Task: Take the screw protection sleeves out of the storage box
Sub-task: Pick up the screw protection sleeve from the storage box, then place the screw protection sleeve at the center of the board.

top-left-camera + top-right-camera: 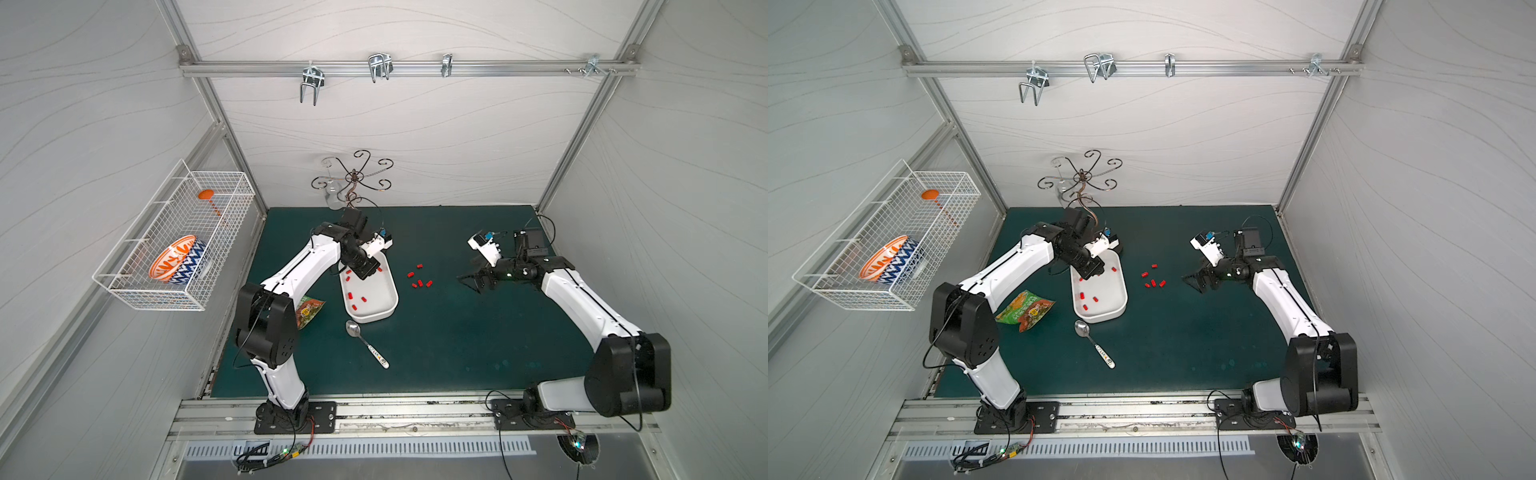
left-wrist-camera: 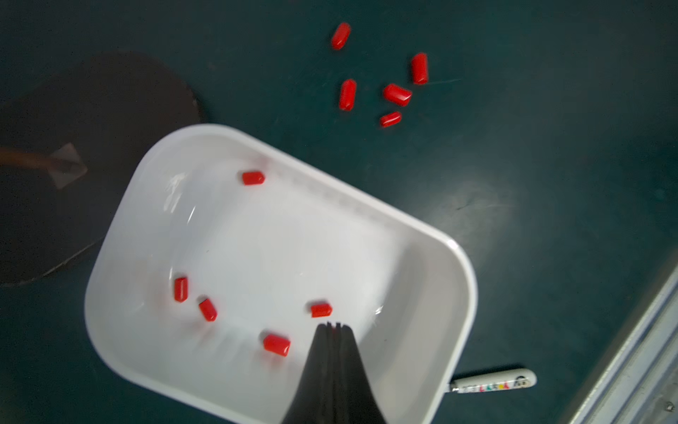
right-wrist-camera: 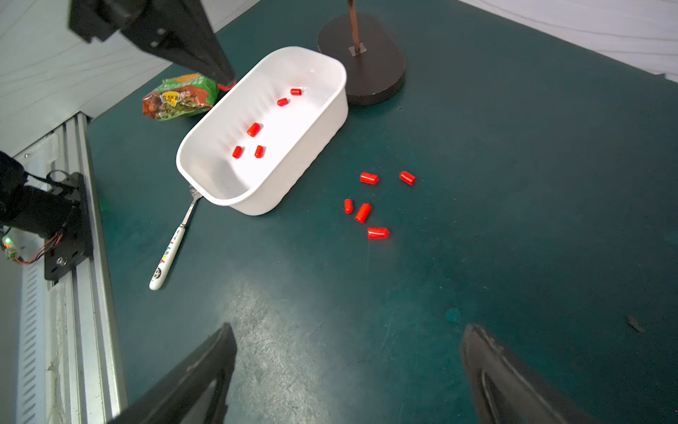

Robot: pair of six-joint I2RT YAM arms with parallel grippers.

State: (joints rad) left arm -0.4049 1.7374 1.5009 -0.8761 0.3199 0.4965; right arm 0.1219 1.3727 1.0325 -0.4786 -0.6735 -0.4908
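The left fingers [image 3: 205, 55], shut on one red sleeve [image 3: 226, 87], should next carry it from the storage box [image 3: 312, 154] to the worktop [image 3: 477, 257], while the right fingers [image 3: 209, 363] hang wide open, empty.

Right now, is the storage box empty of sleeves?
No, the left wrist view shows five red sleeves lying on the floor of the white storage box.

You have six screw protection sleeves [image 3: 253, 129] inside the storage box [image 3: 293, 169]; five loose sleeves [image 3: 363, 212] lie on the bench [image 3: 513, 220] just beside it; your left tool [image 3: 226, 81] pinches a red sleeve [image 3: 227, 87] by the box's rim; your right tool [image 3: 350, 328] stands wide open over the bench.
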